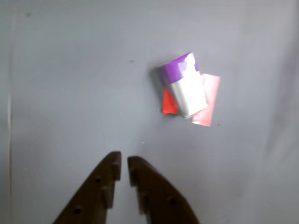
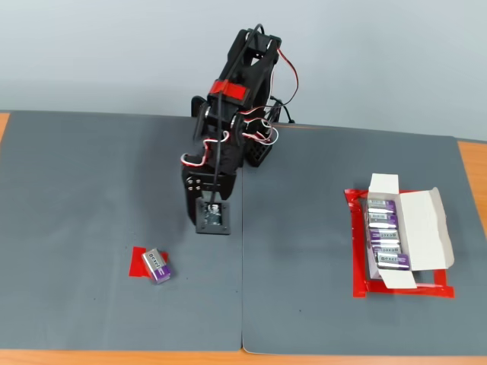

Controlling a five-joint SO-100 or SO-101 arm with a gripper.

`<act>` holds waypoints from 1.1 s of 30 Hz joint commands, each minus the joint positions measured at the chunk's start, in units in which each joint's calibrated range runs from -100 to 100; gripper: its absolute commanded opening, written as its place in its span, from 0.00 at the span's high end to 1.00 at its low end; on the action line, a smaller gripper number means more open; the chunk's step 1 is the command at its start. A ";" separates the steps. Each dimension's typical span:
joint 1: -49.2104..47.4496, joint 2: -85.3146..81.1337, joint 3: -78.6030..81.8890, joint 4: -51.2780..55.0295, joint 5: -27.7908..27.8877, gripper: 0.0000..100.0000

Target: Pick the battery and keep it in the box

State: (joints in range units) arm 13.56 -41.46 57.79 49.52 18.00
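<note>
In the wrist view, the gripper (image 1: 124,164) hangs over the grey mat (image 1: 70,84), its dark fingers nearly together and holding nothing. The battery (image 1: 184,85) lies ahead to the right, on a red tape patch (image 1: 209,100).

In the fixed view, the battery (image 2: 157,265) sits near the mat's front left area, on the red patch. The box (image 2: 421,228) lies open near the right edge, with four batteries (image 2: 386,236) inside.

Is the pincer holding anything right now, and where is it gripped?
Nothing is held. The pincer is nearly closed and empty; the purple-and-silver rectangular battery lies apart on the grey mat.
</note>
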 commanded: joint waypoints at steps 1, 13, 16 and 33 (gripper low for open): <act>1.99 4.96 -8.18 -0.74 1.62 0.98; 5.87 22.77 -22.74 -0.74 2.40 0.98; 6.17 26.33 -25.18 -0.74 3.96 0.98; 6.17 36.84 -28.80 -0.83 4.22 0.74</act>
State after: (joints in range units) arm 19.45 -5.18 32.38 49.35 21.95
